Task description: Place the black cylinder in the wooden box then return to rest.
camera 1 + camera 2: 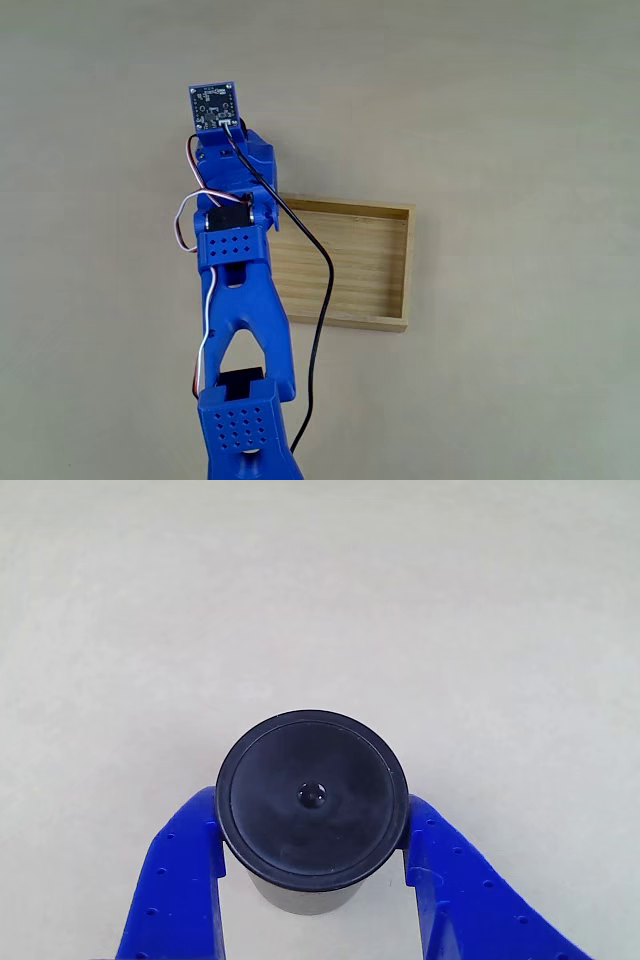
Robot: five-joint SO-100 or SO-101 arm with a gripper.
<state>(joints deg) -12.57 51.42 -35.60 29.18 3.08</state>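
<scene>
The black cylinder (312,798) stands upright with its round lid facing the camera in the other view. My gripper (312,815) is closed around it, one blue finger (185,865) pressing its left side and the other against its right. Whether its base touches the table I cannot tell. In the fixed view the blue arm (240,260) reaches up the picture, and its wrist hides the gripper and cylinder beneath it. The wooden box (408,265) lies just right of the arm, with its left end under the arm. The part of its plank floor that shows is bare.
A plain beige tabletop (500,120) surrounds the arm and box. A black cable (322,300) and red and white wires run along the arm, the cable crossing over the box's left part. A small circuit board (214,106) sits at the wrist's far end.
</scene>
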